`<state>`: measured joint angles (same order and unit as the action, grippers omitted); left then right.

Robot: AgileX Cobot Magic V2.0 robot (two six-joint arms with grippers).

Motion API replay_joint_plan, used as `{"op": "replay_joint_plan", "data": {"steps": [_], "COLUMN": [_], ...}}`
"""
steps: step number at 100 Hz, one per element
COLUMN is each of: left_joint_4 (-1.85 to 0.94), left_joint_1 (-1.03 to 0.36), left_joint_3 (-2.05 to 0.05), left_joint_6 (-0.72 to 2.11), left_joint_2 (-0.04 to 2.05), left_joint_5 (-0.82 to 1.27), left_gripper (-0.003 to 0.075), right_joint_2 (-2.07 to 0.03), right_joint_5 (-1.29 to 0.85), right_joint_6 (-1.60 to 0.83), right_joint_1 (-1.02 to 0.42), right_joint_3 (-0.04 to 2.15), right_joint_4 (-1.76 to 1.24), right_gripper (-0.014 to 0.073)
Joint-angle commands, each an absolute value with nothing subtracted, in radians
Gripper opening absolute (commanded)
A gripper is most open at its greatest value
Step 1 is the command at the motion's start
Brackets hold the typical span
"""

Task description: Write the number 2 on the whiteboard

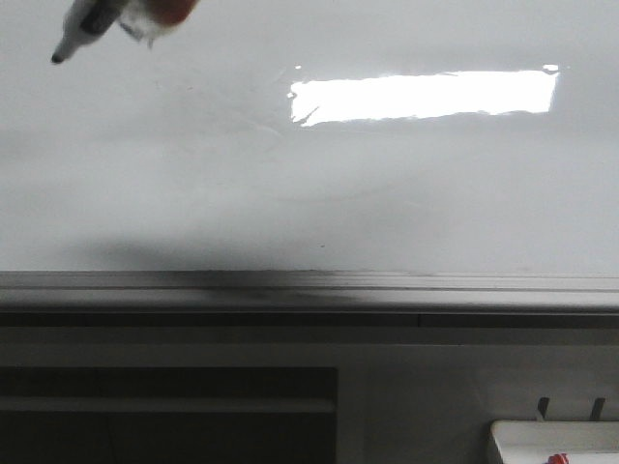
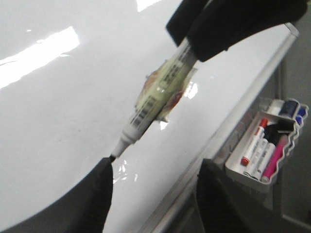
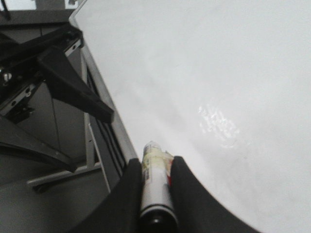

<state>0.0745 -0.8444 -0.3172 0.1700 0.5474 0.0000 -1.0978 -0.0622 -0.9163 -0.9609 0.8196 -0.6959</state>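
The whiteboard [image 1: 309,193] is a glossy white sheet with a bright rectangular glare, and no number 2 shows on it. My right gripper [image 3: 156,162] is shut on a white marker [image 3: 155,189] wrapped in tape. In the front view the marker [image 1: 89,27] hangs at the top left, its black tip just over the board. The left wrist view shows the same marker [image 2: 158,99] slanting down from the right gripper [image 2: 233,24], its tip beside one finger of my left gripper [image 2: 156,165]. That gripper is open and holds nothing.
A grey metal edge strip [image 1: 309,285] runs along the board's near side. A small white tray [image 2: 262,150] with several markers hangs below the strip at the right and shows again as the tray [image 1: 551,435]. Dark frame parts [image 3: 58,82] stand beside the board's edge.
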Motion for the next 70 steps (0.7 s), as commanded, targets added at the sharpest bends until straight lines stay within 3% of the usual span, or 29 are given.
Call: {"op": "replay_joint_plan", "data": {"steps": [1,12,36,70], "left_joint_4": [-0.02,-0.11,-0.203,-0.203], "left_joint_1": [-0.776,-0.664,-0.46,-0.424], "left_joint_3": [-0.355,-0.355,-0.355,-0.355], "left_joint_6": [0.158,0.158,0.158,0.158], "left_joint_2": [0.528,0.519,0.519,0.519], "left_joint_5": [-0.085,-0.123,-0.175,-0.19], "left_gripper": [0.0335,0.0292,0.0293,0.0293], "right_joint_2": [-1.067,-1.055,-1.055,-1.145], "right_joint_5": [0.046,0.135,0.186,0.041], "right_joint_6": [-0.925,-0.926,-0.926,-0.926], "right_joint_1": [-0.956,-0.956,-0.947,-0.783], "right_joint_3": [0.85,0.822,0.804,0.892], "right_joint_4": [-0.698,-0.689,-0.689,-0.72], "right_gripper": [-0.0071,-0.0071,-0.0071,-0.0071]}}
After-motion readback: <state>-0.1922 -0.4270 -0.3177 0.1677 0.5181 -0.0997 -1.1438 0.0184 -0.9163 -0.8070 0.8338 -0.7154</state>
